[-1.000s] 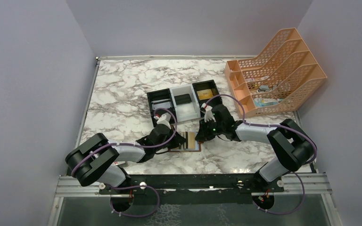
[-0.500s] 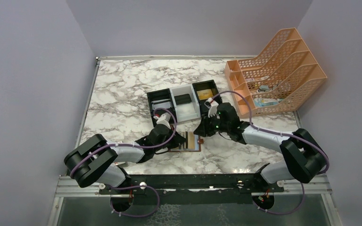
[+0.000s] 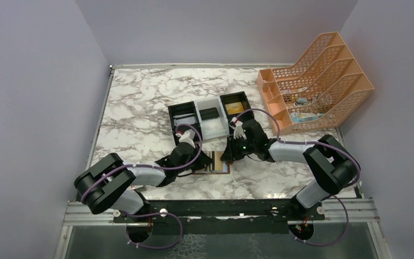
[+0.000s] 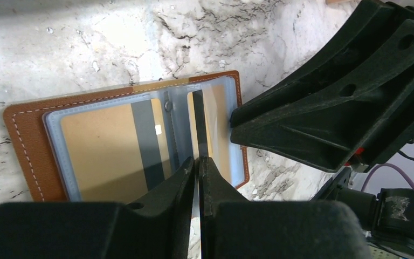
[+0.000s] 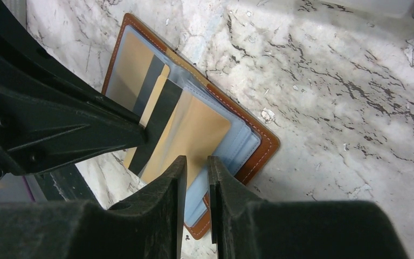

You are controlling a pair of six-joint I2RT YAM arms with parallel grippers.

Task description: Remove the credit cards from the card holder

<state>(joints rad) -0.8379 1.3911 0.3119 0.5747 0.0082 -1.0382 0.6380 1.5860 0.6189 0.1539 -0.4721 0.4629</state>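
Observation:
The card holder lies open on the marble between my grippers, brown leather with blue-grey sleeves holding gold credit cards with dark stripes. My left gripper is shut on one upright sleeve leaf of the holder, seen edge-on. My right gripper has only a narrow gap between its jaws. It sits low over the raised gold card near the holder's leather edge. I cannot tell whether it touches the card.
A black-white-black tray stands just behind the holder with a gold card, a dark card and another card in its compartments. An orange file rack stands at the back right.
My right gripper pulled up and back from the card holder half a second ago and has now come back down to its right edge. My left gripper has stayed put.

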